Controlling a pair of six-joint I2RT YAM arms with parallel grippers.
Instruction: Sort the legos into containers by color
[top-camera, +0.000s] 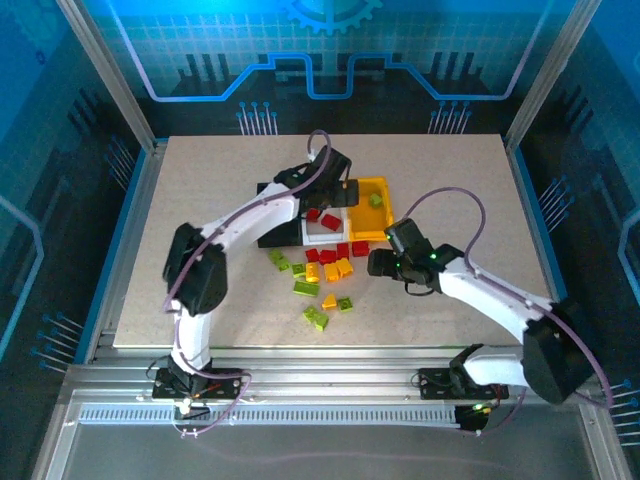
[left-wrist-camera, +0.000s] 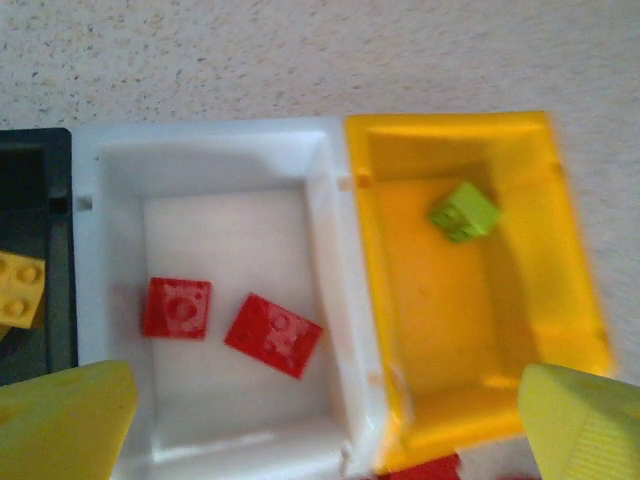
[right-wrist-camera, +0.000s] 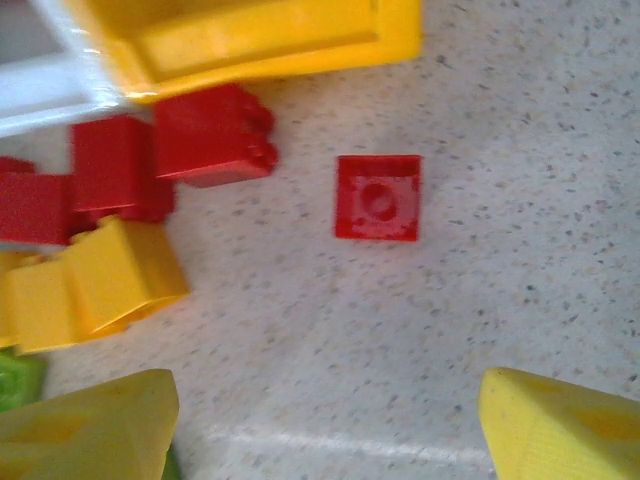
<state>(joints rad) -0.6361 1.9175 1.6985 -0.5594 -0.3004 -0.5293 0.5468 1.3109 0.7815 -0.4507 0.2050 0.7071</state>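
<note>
- Top external view: three joined bins on the worktop (top-camera: 450, 180), upper centre of frame: black bin (top-camera: 280, 238) left, white bin (top-camera: 322, 240) middle, yellow bin (top-camera: 368, 232) right.
- Same view: left end effector (top-camera: 335, 178) over the bins' upper edge.
- Same view: loose legos (top-camera: 322, 280), red, yellow and green, scattered on the worktop just below the bins.
- Same view: right end effector (top-camera: 378, 262) at the right edge of the scatter, below the yellow bin.
- Left wrist view: left end effector (left-wrist-camera: 320, 430) with jaws wide and nothing between them; fingers (left-wrist-camera: 65, 420) in the lower corners.
- White bin: two red bricks (left-wrist-camera: 177, 307), flat, slightly apart, across the middle of its floor.
- Yellow bin: one green brick (left-wrist-camera: 465, 211), tilted, upper right.
- Black bin, left edge of frame: one yellow brick (left-wrist-camera: 20, 290).
- Right wrist view: right end effector (right-wrist-camera: 325, 430) with jaws wide, empty.
- Centre of frame: lone red plate (right-wrist-camera: 378, 197) flat on bare worktop, apart from the rest.
- Left of frame: red blocks (right-wrist-camera: 210, 135) and yellow blocks (right-wrist-camera: 100, 280), clustered and touching just below the bins.
</note>
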